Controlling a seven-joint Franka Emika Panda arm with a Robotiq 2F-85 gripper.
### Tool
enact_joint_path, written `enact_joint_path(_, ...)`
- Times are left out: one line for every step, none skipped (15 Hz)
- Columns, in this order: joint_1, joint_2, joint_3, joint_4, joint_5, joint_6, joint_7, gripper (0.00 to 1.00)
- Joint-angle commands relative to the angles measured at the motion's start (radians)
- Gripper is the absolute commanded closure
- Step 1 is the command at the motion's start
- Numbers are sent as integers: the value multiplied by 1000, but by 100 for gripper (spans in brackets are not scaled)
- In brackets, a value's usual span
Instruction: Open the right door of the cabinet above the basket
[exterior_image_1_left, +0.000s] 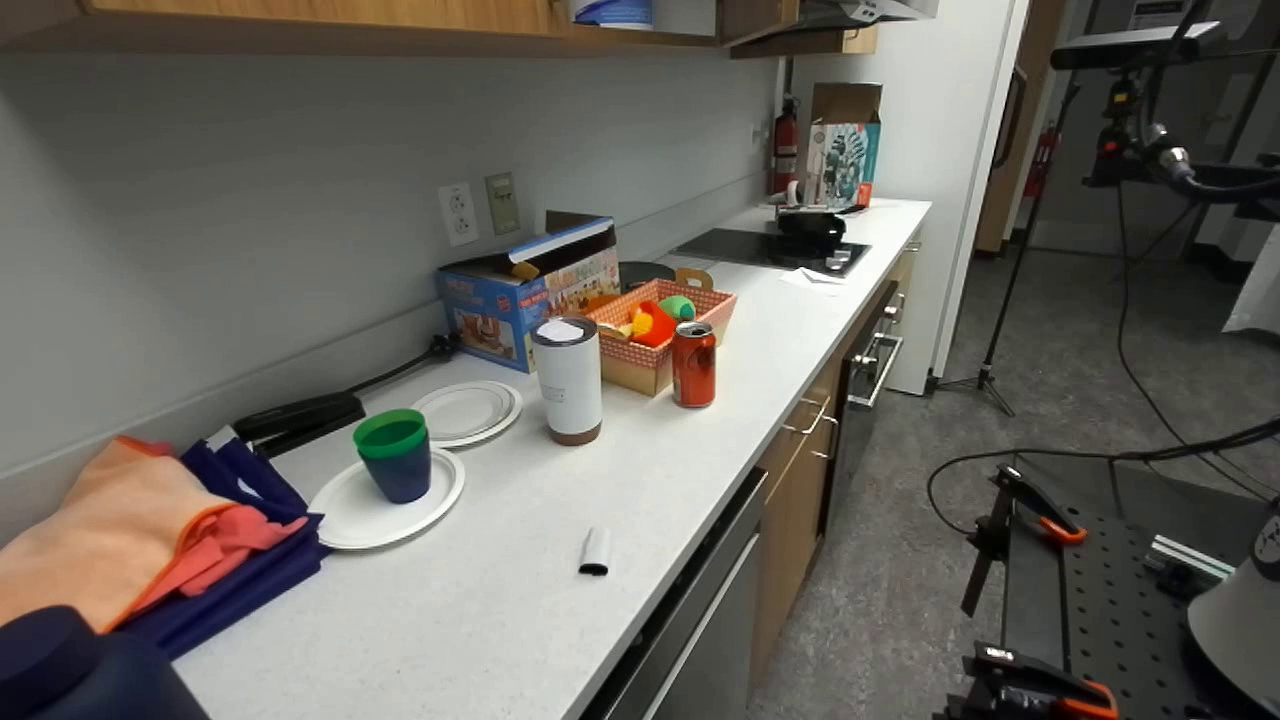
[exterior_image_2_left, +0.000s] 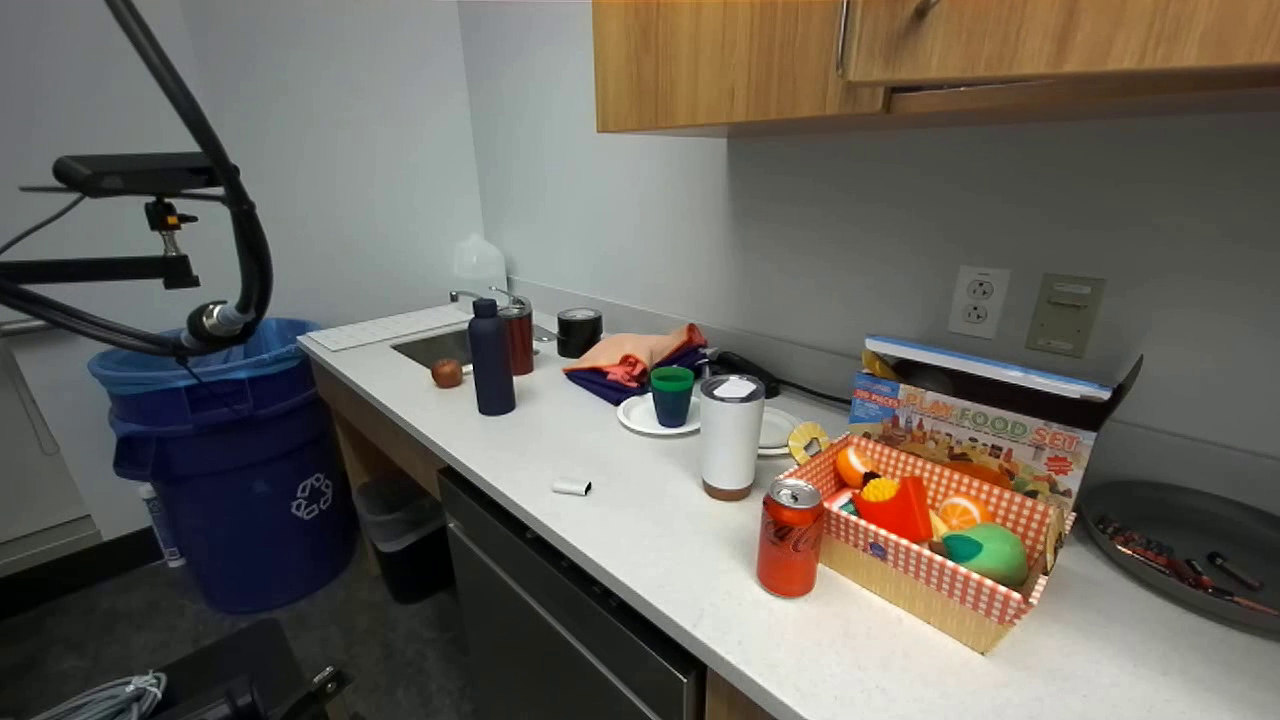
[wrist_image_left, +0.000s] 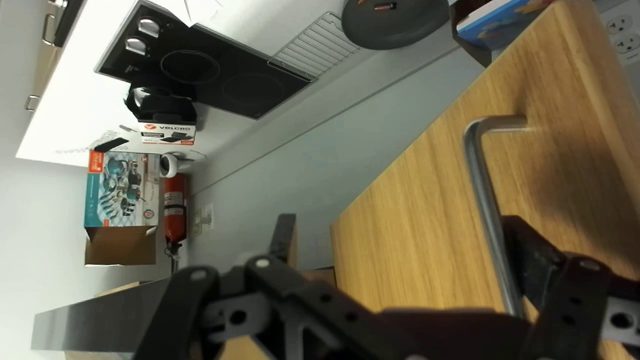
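Gripper (wrist_image_left: 400, 230), spread wide at the handle (wrist_image_left: 485, 190) of the right door (wrist_image_left: 415, 215)

Grasp: none; nothing is clamped. One finger (wrist_image_left: 540, 260) lies beside the handle, seemingly partly behind it, presumably to hook and pull; contact cannot be told.

Position: right door in plain wood, handle near its lower free corner, apparently for reach from below. Judged partly open, since a blue item (exterior_image_1_left: 615, 12) shows inside the cabinet (exterior_image_1_left: 330, 15) in an exterior view.

Below: basket (exterior_image_2_left: 905, 575) on the tabletop (exterior_image_2_left: 640, 530), corralling toy food (exterior_image_2_left: 905, 510), presumably so loose pieces stay together. Box (exterior_image_2_left: 990, 420) directly behind, likely their packaging.

Markings: box, "PLAY FOOD SET"; carton (wrist_image_left: 167, 132) at the cooktop (wrist_image_left: 190, 65), "VELCRO"; blue bin (exterior_image_2_left: 220, 490), recycling symbol; red can (exterior_image_2_left: 790, 540), script, not surely legible.
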Motion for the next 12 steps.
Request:
enact_joint_path(-132,-117,23,-53,-31,-86,-47,0)
enact_joint_path(-141,-126,25,-58,-26,-74,-57,0)
enact_joint_path(-148,-135,26,-65,-19,-65,-68,0)
enact_joint_path(-154,-143,29,-69,-14,-58,-78,0)
enact_joint_path(-159,-148,31,-70,-6,-56,-90,0)
enact_joint_path(-163,-152,32,-69,1,-55,-101,0)
enact_joint_path(-167,-154,33,-66,10,-53,-111,0)
enact_joint_path(-171,-158,36,-65,16,-54,-119,0)
enact_joint_path(-164,-157,42,-56,29,-82,-136,0)
enact_joint_path(-163,-155,47,-50,38,-92,-147,0)
enact_joint_path(-148,-149,43,-38,57,-120,-178,0)
enact_joint_path(-147,-143,41,-29,67,-128,-194,0)
